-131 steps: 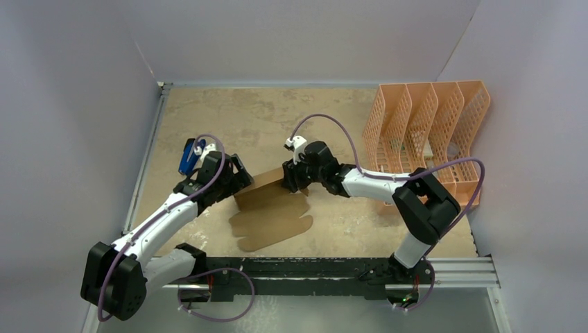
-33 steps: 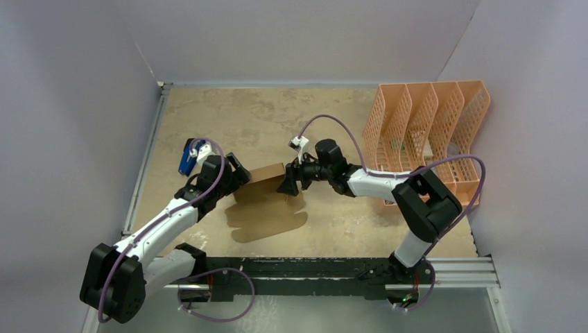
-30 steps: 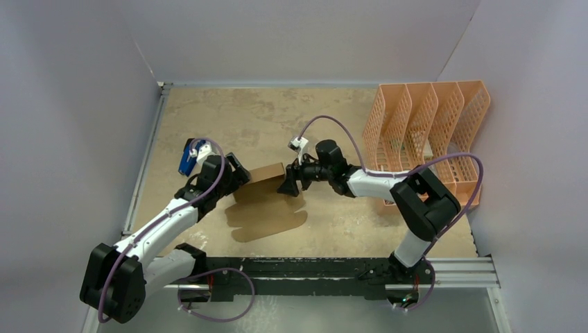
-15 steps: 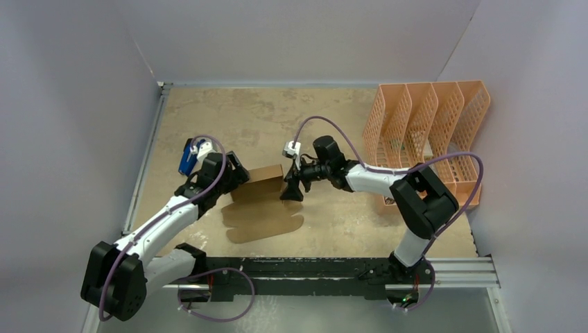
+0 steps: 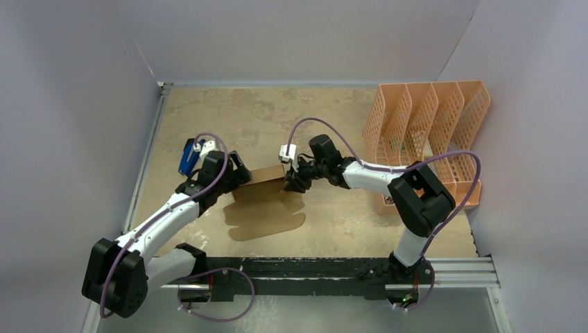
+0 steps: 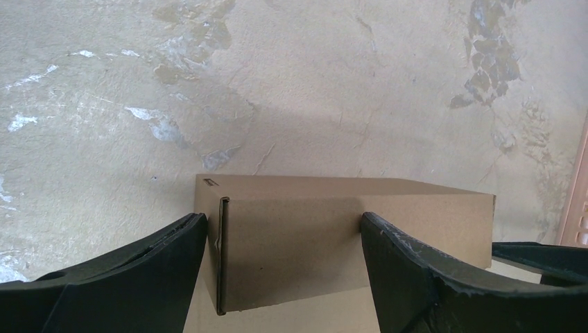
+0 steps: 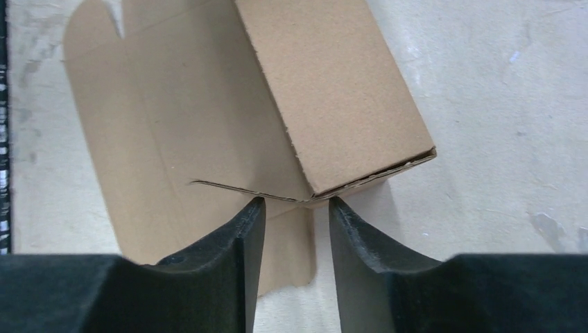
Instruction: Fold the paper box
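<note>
Plainly, the paper box [image 5: 267,208] is sitting half-folded, left gripper [image 6: 281,232] gaping, right gripper [image 7: 295,203] unclenched around its corner.

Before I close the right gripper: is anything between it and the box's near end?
Nothing visible. In the right wrist view the right gripper has its jaws apart just short of the paper box corner, with the box's unfolded flap on its left and bare table on its right. The left gripper is at the box's other end, out of the way.
</note>
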